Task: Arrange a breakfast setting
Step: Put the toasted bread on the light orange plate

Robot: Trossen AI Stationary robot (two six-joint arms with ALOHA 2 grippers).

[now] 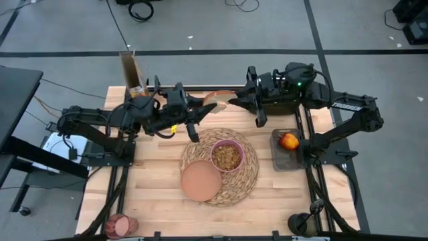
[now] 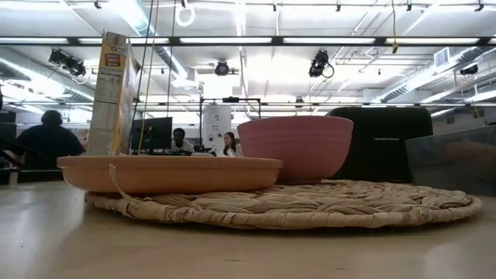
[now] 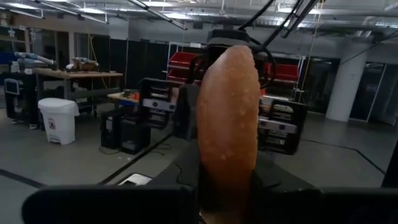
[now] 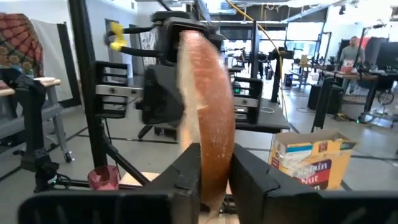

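A toast slice (image 1: pixel 219 98) hangs on edge above the table's far middle, between my two grippers. My left gripper (image 1: pixel 206 107) comes at it from the left and my right gripper (image 1: pixel 235 102) from the right; both are shut on it. The woven placemat (image 1: pixel 246 181) lies mid-table. On it stand the pink bowl (image 1: pixel 227 156), filled with cereal, and the tan-brown plate (image 1: pixel 200 181). The red apple (image 1: pixel 289 141) lies in a dark tray (image 1: pixel 286 161) at the right. The pinkish tumbler (image 1: pixel 119 225) lies at the near left corner. The spoon is in the dark cup at the near right. My left gripper has the toast's left end (image 3: pixel 227 180) between its fingers, coming level from the table's left; its dark fingers hide the exact place. The toast stands on edge, clear of the table. My right gripper pinches the toast's right end (image 4: pixel 211 177) between its two fingers (image 4: pixel 186 177), coming level from the table's right. The slice stands on edge between them, lifted clear.
A cereal box (image 1: pixel 132 72) stands at the table's far left, behind the left arm. In the low view the plate (image 2: pixel 170 172) and bowl (image 2: pixel 294 147) stand on the placemat (image 2: pixel 310 203). Bare wood lies near the front edge. People sit in the room beyond.
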